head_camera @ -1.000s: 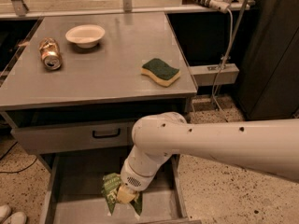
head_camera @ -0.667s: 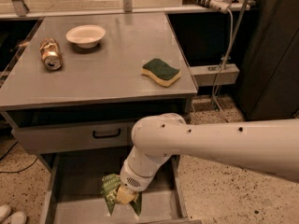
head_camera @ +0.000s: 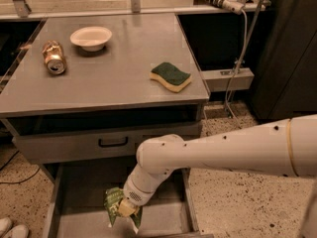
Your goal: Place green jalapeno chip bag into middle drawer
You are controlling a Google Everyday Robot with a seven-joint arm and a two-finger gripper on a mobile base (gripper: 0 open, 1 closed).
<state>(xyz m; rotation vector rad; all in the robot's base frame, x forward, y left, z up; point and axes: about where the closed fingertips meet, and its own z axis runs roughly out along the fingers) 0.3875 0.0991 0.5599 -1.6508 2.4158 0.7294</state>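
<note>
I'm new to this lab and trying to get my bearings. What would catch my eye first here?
The big white arm reaches in from the right, its hand down in the open middle drawer, at the green jalapeno chip bag. On the tabletop above lie a green-and-yellow sponge at right, a tipped can at left and a white bowl farther back.

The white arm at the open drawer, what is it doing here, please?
The robot's arm reaches down into the open middle drawer. Its gripper is low inside the drawer, with the green jalapeno chip bag at its tip. The bag is over the drawer's grey floor, but it cannot be seen whether it rests there yet. The drawer above, with the black handle, is closed. On the table top lie a sponge, a can on its side and a white bowl.
</note>
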